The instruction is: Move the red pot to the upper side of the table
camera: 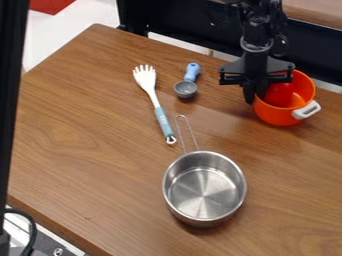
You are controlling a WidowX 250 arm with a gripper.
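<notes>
Pinching the partly hidden rim of the red pot [277,114], black gripper [256,94], jaws nearly closed, arm [257,31] cut off above

From where I stand, probably a lab: a robot arm [256,31], upper right, over a wooden table [87,145].

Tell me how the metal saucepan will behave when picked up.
The metal saucepan should feel stiff, given its metal walls. Lifted by its thin wire handle, it would probably tip bowl-down; its smooth, shiny side may slip.
</notes>
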